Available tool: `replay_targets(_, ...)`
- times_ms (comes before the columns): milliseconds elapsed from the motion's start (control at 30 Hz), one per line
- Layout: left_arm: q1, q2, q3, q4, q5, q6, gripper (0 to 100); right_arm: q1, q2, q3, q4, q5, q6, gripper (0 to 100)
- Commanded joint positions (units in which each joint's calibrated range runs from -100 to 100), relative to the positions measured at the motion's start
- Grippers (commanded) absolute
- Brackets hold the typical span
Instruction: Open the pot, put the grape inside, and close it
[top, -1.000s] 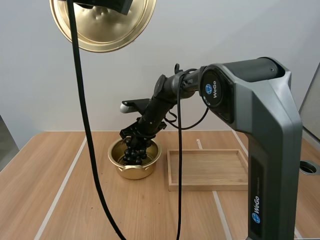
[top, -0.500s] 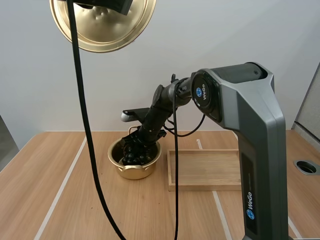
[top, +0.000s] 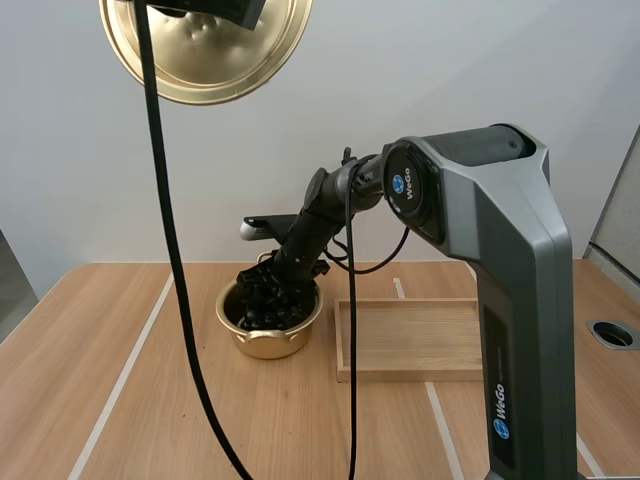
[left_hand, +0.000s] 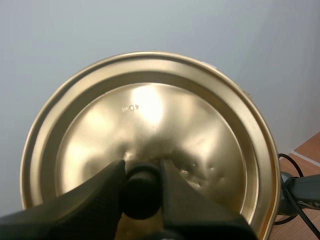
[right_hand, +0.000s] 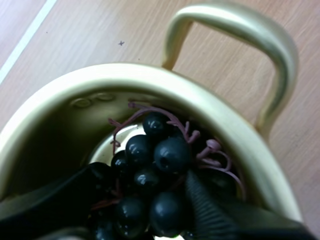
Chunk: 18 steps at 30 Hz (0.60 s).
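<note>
**Grapes go down into the open pot as the lid waits overhead**

The release looks best made low over the pot's middle, stems clear of the rim, before the arm lifts straight out. Nearest, the left gripper (left_hand: 142, 174) pinches the black knob (left_hand: 142, 195) of the gold lid (left_hand: 150, 110), which is held high. Farther off, the right gripper (right_hand: 144, 180) reaches inside the pot (top: 268, 345), its fingers set apart and releasing the bunch of grapes (right_hand: 160, 155) between them.

I counted one pot (top: 266, 346), one lid (top: 210, 62), one bunch of grapes (top: 262, 318) and one wooden tray (top: 415, 340) there.
</note>
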Motion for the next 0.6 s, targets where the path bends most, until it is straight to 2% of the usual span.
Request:
replay_targets(0, -0.16, -0.3, -0.6, 0.1, -1.2, -0.3, 0, 0.0, 0.2, 0.0, -0.8, -0.6, -0.6, 100)
replay_targets(567, -0.16, -0.3, -0.6, 0.1, -1.2, -0.3, 0, 0.0, -6.1, -3.3, -1.3, 4.4, -0.6, 100)
